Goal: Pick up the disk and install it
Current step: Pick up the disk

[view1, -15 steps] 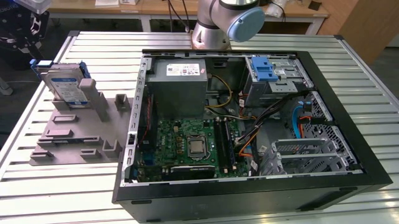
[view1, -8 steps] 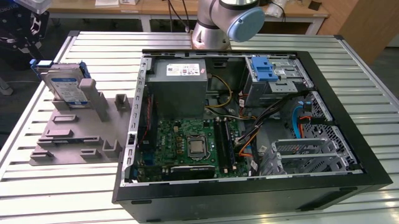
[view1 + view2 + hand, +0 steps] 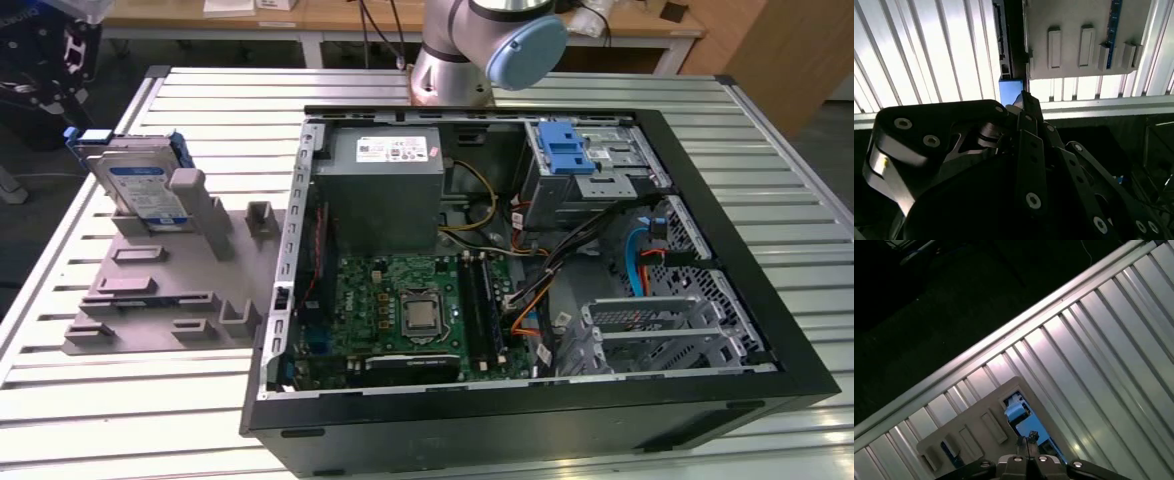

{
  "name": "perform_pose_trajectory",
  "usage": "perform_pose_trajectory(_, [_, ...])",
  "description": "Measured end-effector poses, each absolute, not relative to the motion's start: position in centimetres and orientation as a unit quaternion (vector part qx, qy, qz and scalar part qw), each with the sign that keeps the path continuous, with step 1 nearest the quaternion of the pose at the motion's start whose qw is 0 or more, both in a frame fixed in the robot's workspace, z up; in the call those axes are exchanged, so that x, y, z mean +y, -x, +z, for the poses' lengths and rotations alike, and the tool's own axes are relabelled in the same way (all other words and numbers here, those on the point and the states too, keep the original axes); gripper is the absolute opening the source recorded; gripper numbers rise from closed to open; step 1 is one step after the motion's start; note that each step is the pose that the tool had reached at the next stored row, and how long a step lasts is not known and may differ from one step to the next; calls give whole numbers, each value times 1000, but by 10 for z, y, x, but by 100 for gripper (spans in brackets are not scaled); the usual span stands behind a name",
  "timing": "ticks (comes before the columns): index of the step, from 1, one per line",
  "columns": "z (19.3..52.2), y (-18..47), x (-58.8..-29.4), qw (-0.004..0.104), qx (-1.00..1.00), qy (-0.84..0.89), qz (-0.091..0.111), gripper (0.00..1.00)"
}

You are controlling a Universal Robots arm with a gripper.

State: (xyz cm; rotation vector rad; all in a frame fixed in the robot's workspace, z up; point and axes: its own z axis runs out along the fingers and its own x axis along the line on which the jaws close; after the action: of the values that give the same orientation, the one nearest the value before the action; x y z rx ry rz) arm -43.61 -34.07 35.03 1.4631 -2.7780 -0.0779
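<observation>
The disk [image 3: 138,187] stands on edge in a slot at the far end of a grey holder plate [image 3: 147,290], at the exterior view's left. Its blue-and-white label faces the camera and a blue carrier frame edges it. In the second wrist view the disk [image 3: 1002,40] appears edge-on, with the blue carrier end just beyond my gripper [image 3: 1022,100]. In the first wrist view my gripper [image 3: 1027,442] hovers above the disk's blue carrier [image 3: 1015,411], fingers pressed together with nothing between them. The arm's dark wrist end [image 3: 47,65] hangs above and just behind the disk.
An open black computer case [image 3: 534,430] lies on the slatted metal table [image 3: 134,410], to the right of the holder. Inside are a motherboard [image 3: 407,315], a grey power supply box [image 3: 384,190], a blue ribbed latch [image 3: 567,150] and a metal drive cage [image 3: 661,330]. The arm's base [image 3: 467,50] stands behind the case.
</observation>
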Motion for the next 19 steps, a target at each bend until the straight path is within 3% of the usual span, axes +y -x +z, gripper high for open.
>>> perform_pose_trajectory(19, [350,436,-341,4,-811,-584,-24,11])
